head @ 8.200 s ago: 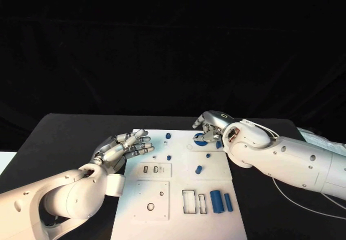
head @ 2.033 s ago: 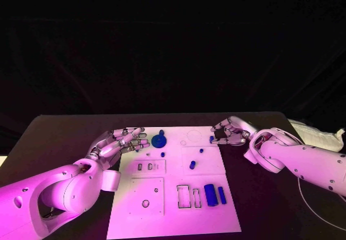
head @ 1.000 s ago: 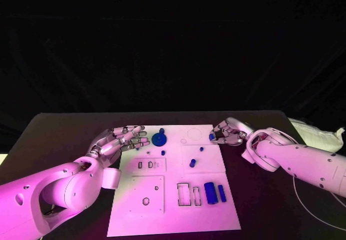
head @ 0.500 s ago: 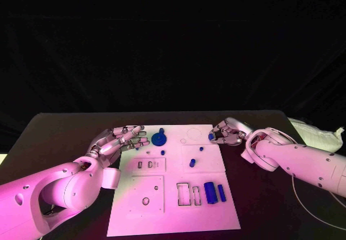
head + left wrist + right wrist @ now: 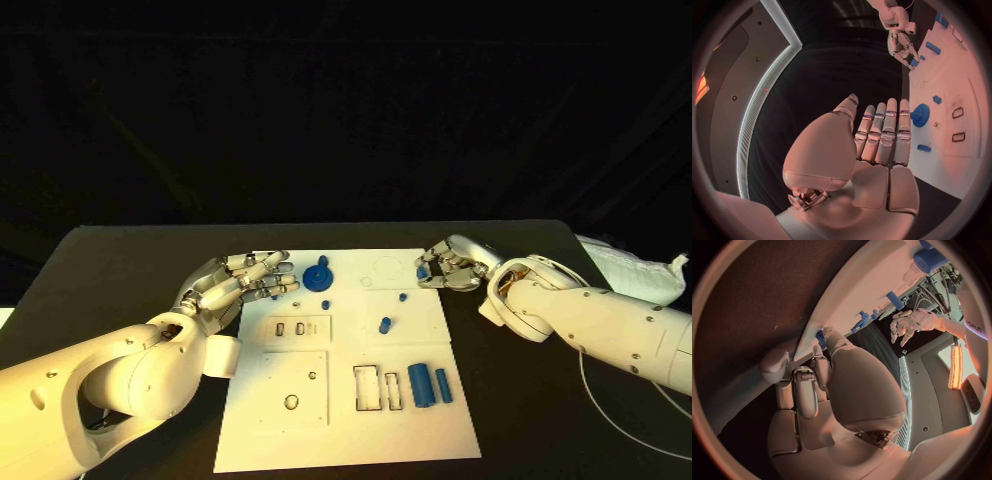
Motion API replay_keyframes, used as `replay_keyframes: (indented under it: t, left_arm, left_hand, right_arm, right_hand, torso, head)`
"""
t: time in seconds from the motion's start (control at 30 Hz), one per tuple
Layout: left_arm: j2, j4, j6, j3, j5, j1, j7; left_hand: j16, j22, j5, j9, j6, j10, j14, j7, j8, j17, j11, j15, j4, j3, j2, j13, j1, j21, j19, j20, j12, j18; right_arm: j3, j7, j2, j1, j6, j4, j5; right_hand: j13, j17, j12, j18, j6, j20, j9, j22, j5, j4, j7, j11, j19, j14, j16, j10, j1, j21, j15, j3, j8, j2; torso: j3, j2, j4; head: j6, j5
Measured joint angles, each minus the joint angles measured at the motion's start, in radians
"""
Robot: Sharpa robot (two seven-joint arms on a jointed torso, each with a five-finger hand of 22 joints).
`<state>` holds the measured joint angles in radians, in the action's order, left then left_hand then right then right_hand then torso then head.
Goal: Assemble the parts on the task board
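The task board lies mid-table, a blue gear near its far left corner. The left hand hovers beside that gear, fingers spread, empty. The right hand pinches a small blue part (at the board's far right edge).

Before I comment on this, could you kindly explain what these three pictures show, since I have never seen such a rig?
It is a robot with two white arms ending in silver hands, at a black table. One picture looks down from its head; the two round ones come from cameras at its wrists. The white task board carries small blue parts, including a blue gear. The left hand is open, fingers spread beside the board. The right hand pinches a small blue part at the board's far edge.
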<state>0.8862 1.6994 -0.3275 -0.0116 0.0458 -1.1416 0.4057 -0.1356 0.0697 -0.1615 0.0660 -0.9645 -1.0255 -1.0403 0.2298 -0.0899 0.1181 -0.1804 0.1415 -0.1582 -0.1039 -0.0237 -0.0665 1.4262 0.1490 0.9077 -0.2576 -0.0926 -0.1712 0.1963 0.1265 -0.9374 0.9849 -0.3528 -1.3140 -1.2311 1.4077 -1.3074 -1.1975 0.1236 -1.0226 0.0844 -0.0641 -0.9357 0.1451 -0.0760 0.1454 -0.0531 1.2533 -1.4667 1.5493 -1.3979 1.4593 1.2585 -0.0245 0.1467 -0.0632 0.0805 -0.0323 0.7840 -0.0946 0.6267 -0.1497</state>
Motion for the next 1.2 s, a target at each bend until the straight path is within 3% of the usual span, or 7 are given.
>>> replay_keyframes:
  t: [0.23,0.37,0.53,0.67,0.87,1.03,1.2]
  left_arm:
    - [-0.001,0.0,0.001,0.0,0.0,0.0,-0.001]
    - [-0.001,0.0,0.002,0.0,0.0,0.0,-0.002]
    - [-0.001,0.0,0.002,0.0,0.0,0.0,-0.003]
    - [-0.001,0.0,0.002,0.0,0.0,0.0,-0.003]
    - [-0.001,0.0,0.003,0.0,0.0,0.0,-0.004]
    - [-0.001,0.0,0.003,0.0,0.0,0.0,-0.005]
    - [0.0,0.0,0.002,0.0,0.0,0.0,-0.005]
  left_hand:
    - [0.0,0.0,0.0,0.0,0.0,0.0,0.0,0.0,0.0,0.0,0.0,0.0,0.0,0.0,0.0,0.0,0.0,0.0,0.0,0.0,0.0,0.0]
    - [0.0,0.0,0.0,0.0,0.0,0.0,0.0,0.0,0.0,0.0,0.0,0.0,0.0,0.0,0.0,0.0,0.0,0.0,0.0,0.0,0.0,0.0]
    - [0.0,0.0,0.0,0.0,0.0,0.0,0.0,0.0,0.0,0.0,0.0,0.0,0.0,0.0,0.0,0.0,0.0,0.0,0.0,0.0,0.0,0.0]
    - [0.0,0.0,0.0,0.0,0.0,0.0,0.0,0.0,0.0,0.0,0.0,0.0,0.0,0.0,0.0,0.0,0.0,0.0,0.0,0.0,0.0,0.0]
    - [0.0,0.0,0.0,0.0,0.0,0.0,0.0,0.0,0.0,0.0,0.0,0.0,0.0,0.0,0.0,0.0,0.0,0.0,0.0,0.0,0.0,0.0]
    - [0.0,0.0,0.0,0.0,0.0,0.0,0.0,0.0,0.0,0.0,0.0,0.0,0.0,0.0,0.0,0.0,0.0,0.0,0.0,0.0,0.0,0.0]
    - [0.005,0.0,0.0,0.0,0.0,0.0,0.0,0.0,0.004,0.0,0.0,0.0,0.003,0.003,0.0,0.0,0.0,0.0,0.0,0.0,0.006,0.0]
  right_arm:
    - [0.0,-0.002,0.002,0.0,0.0,-0.001,0.0]
    - [0.0,-0.002,0.002,0.0,0.001,0.0,0.0]
    - [0.001,-0.002,0.002,0.001,0.002,0.0,0.0]
    - [0.002,0.001,0.001,0.001,0.002,-0.001,-0.001]
    - [0.002,0.005,0.001,0.002,0.003,-0.001,-0.001]
    - [0.001,0.008,0.001,0.001,0.003,-0.003,-0.002]
    - [0.002,0.006,0.003,0.0,-0.006,-0.014,-0.001]
  right_hand:
    - [-0.003,0.0,-0.002,0.0,0.001,0.0,-0.002,-0.002,0.0,0.007,0.001,0.0,0.0,0.0,0.0,0.0,0.0,0.0,0.0,0.007,0.0,0.0]
    - [-0.018,0.0,-0.014,0.0,-0.032,0.0,-0.009,-0.006,0.0,0.014,-0.009,0.0,0.0,0.0,0.0,0.0,0.0,0.0,0.0,0.022,-0.013,0.0]
    - [-0.014,0.0,-0.022,0.0,-0.085,0.0,-0.016,-0.009,-0.028,0.028,-0.023,0.009,0.0,0.0,0.0,-0.009,0.01,0.0,0.0,0.05,-0.031,-0.02]
    - [-0.014,-0.001,-0.022,0.0,-0.118,-0.008,-0.019,-0.011,-0.033,0.039,-0.035,0.019,0.003,-0.001,0.0,-0.007,0.014,0.0,-0.01,0.064,-0.045,-0.024]
    - [-0.015,-0.001,-0.021,0.0,-0.126,-0.017,-0.028,-0.014,-0.048,0.047,-0.033,0.027,0.002,-0.001,0.0,-0.006,0.01,0.0,-0.021,0.077,-0.057,-0.027]
    - [-0.015,-0.001,-0.028,0.0,-0.126,-0.024,-0.035,-0.018,-0.073,0.046,-0.033,0.027,0.009,0.0,0.0,-0.006,-0.005,0.0,-0.03,0.076,-0.057,-0.043]
    - [-0.024,-0.001,-0.033,0.0,-0.127,-0.027,-0.041,-0.022,-0.074,0.013,-0.033,0.033,0.012,-0.002,0.004,-0.011,-0.064,0.004,-0.031,0.044,-0.073,-0.05]
  torso:
    - [0.0,0.0,0.0009]
    - [0.0,0.0,0.0009]
    - [0.0,0.0,0.0004]
    - [0.0,0.0,0.0002]
    - [0.0005,0.0,0.0009]
    - [0.0007,0.0,0.0009]
    - [0.0005,0.0,0.0012]
  head:
    - [0.001,0.001]
    - [0.002,0.001]
    - [0.003,0.0]
    - [0.004,0.001]
    - [0.005,0.001]
    - [0.005,-0.001]
    - [0.005,-0.002]
